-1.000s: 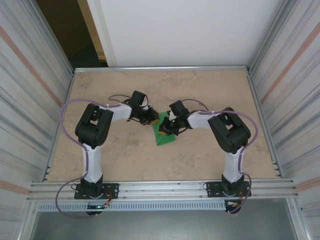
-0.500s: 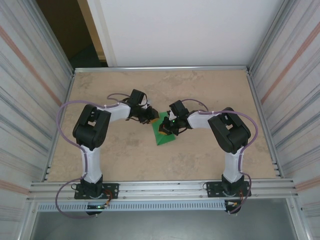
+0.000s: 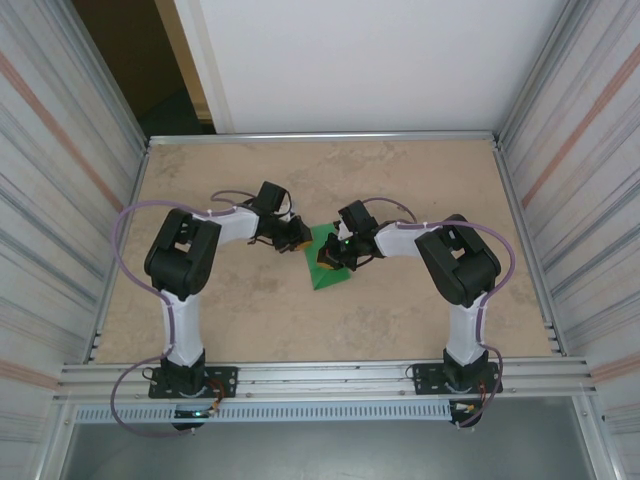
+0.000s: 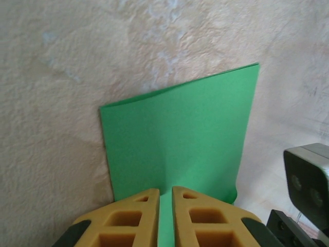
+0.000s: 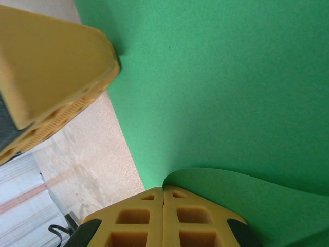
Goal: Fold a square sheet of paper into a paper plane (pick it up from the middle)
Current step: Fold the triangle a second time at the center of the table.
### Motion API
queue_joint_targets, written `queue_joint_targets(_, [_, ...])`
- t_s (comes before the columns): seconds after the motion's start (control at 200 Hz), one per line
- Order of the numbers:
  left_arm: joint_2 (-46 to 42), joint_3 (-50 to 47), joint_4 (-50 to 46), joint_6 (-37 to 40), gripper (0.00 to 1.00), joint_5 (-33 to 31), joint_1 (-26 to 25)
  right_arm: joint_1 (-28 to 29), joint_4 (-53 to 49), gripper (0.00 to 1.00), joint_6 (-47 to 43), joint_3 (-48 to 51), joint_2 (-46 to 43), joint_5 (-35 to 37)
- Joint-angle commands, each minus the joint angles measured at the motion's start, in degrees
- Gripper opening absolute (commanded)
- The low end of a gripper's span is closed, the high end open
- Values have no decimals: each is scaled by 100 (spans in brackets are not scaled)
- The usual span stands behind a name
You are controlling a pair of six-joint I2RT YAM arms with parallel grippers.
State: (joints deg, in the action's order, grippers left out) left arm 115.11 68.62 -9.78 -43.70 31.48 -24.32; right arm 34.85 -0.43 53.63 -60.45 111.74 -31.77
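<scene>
Fingers first: the right fingers are pressed tight together, and a curled-up flap of the square sheet of paper runs straight into their seam, so it looks pinched there. Meanwhile the left fingers are almost together with just a thin slit, sitting over the sheet's near edge. Honestly can't tell if any paper is caught in there. The sheet lies mid-table between both arms, mostly flat apart from that lifted flap. My guess is it's super light, floppy, slides easily and creases or tears fast. So I'd take it by an edge or the raised flap, gently, no yanking.
</scene>
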Motion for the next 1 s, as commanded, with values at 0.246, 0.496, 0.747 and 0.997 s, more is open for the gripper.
queue_joint_targets(0.246, [143, 11, -187, 100, 16, -63, 43, -7, 35, 0, 95, -31, 128, -65])
queue_joint_targets(0.496, [136, 11, -181, 92, 16, -54, 42, -14, -49, 0, 87, -46, 148, -31])
queue_joint_targets(0.747, [134, 11, -175, 90, 15, -70, 46, -14, -168, 0, 66, -46, 137, 45])
queue_joint_targets(0.997, [118, 79, -233, 132, 16, -107, 48, -14, -229, 0, 51, -20, 140, 57])
